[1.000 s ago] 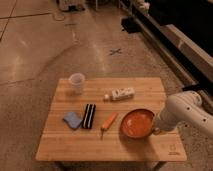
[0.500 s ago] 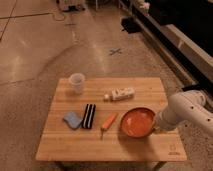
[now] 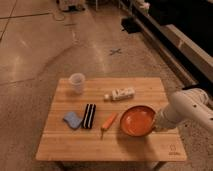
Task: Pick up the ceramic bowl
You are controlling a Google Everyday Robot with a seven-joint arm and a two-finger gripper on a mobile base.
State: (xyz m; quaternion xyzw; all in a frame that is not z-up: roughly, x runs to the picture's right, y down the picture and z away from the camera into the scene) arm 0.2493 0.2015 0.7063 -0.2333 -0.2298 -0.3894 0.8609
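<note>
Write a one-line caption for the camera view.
Gripper holding the orange ceramic bowl's right rim above a wooden table.

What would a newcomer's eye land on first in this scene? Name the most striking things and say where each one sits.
The bright orange ceramic bowl stands out first, held above the right half of the wooden table. The white arm reaches in from the right, its gripper at the bowl's right rim. Next come the orange carrot just left of the bowl and the white cup at the far left corner.

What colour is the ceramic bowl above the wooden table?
Orange, clear in the camera view: the round orange ceramic bowl, with the pincer at its right rim.
</note>
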